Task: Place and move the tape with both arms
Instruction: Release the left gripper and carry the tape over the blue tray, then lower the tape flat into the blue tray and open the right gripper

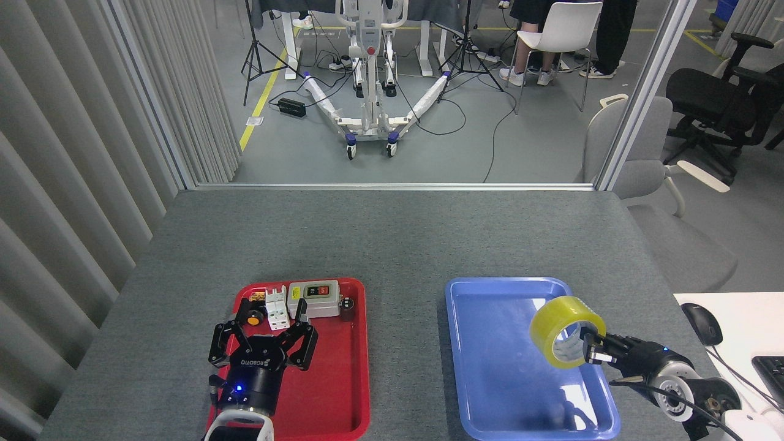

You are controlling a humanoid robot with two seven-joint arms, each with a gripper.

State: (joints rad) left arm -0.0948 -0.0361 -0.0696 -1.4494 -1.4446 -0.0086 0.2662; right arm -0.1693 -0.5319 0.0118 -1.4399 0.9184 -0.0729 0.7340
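Observation:
The tape (566, 331), a wide yellow translucent roll with a pale core, hangs above the right side of the blue tray (490, 367). My right gripper (589, 350) comes in from the lower right and is shut on the roll's rim, one finger inside the core. Over the red tray (337, 392), near its left edge, my left gripper (263, 337) stands open with fingers spread and nothing between them; its blue light shows.
At the back of the red tray lie a grey switch box (313, 299), a white breaker (277, 308) and an orange button (252, 317). A computer mouse (701, 323) and a keyboard corner (773, 373) sit on a white desk at right. The grey table (392, 239) extends far back.

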